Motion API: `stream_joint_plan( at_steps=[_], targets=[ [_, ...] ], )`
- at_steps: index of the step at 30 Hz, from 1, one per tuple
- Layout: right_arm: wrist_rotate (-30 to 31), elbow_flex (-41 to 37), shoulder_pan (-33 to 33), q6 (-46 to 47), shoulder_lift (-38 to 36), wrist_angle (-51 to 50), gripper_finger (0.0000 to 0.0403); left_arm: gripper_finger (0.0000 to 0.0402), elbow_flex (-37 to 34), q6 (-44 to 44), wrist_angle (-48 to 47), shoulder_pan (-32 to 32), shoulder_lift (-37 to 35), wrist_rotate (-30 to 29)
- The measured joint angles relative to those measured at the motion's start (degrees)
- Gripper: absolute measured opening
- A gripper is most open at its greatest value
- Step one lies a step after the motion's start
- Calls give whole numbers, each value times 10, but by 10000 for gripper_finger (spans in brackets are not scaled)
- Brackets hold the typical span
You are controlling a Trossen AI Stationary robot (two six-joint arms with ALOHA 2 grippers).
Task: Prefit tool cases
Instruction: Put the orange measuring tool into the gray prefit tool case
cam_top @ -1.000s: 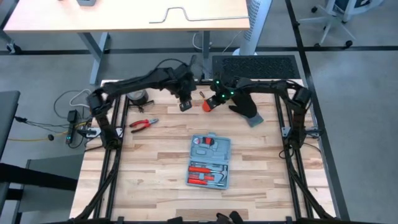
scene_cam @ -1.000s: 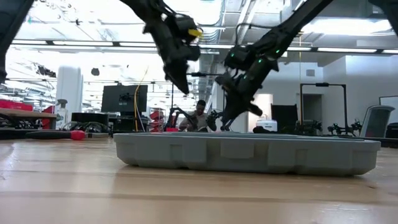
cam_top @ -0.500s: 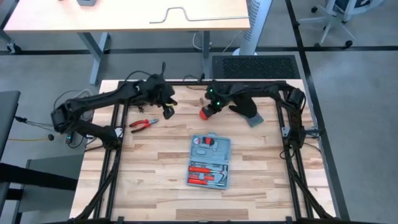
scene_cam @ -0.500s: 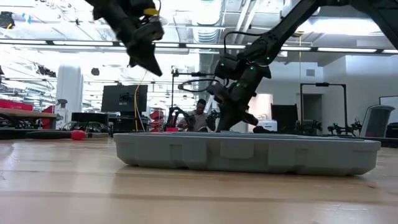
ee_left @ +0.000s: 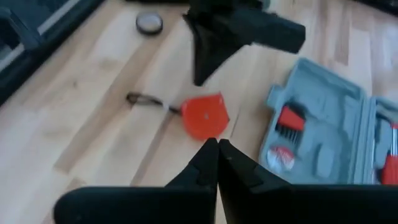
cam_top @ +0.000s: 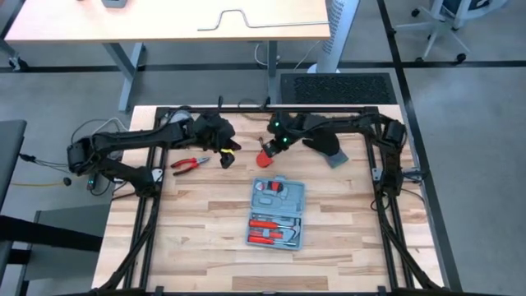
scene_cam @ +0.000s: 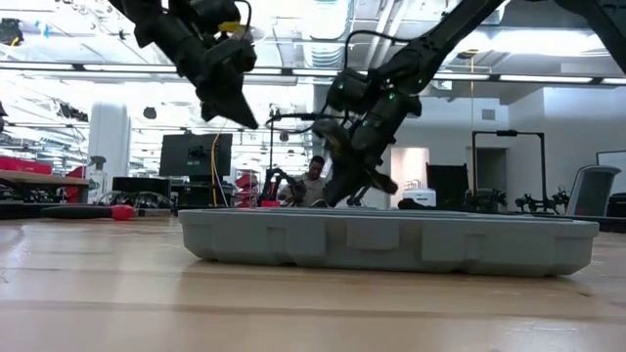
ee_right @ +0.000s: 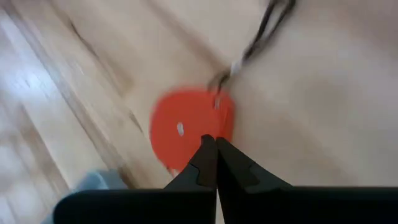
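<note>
We judge the task to be partly complete. The tool case [cam_top: 277, 213] lies open and flat near the middle of the table [cam_top: 189, 238], with red-handled tools seated in its lower half, while several moulded recesses in the upper half appear unfilled. A red disc-shaped item [cam_top: 264, 159] with a thin cord attached rests on the table just beyond the case, and red-handled pliers [cam_top: 190, 164] lie well apart on the left side; we take both as parts not yet fitted. The right gripper [cam_top: 269, 150] hovers directly over the red item with its fingers pressed together and nothing between them. The left gripper [cam_top: 228, 159] hangs nearby, between the pliers and the red item, likewise clenched and empty. We cannot identify the red item with certainty. The black glove [cam_top: 326, 145] is partly covered by the right arm, and the low view hides the case interior behind its wall.
</note>
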Motion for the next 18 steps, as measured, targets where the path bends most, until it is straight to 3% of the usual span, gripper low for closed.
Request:
stream_joint_plan(
  at_steps=[5, 8, 18],
  targets=[
    [38, 0, -12, -35, -73, 5, 49, 6, 1, 14, 44, -23, 12, -45],
    [58, 1, -15, -56, -113, -27, 82, 33, 2, 33, 71, -32, 34, -31],
    [100, -9, 12, -86, -213, -140, 212, 204, 58, 29, 74, -32, 187, 82]
  ],
)
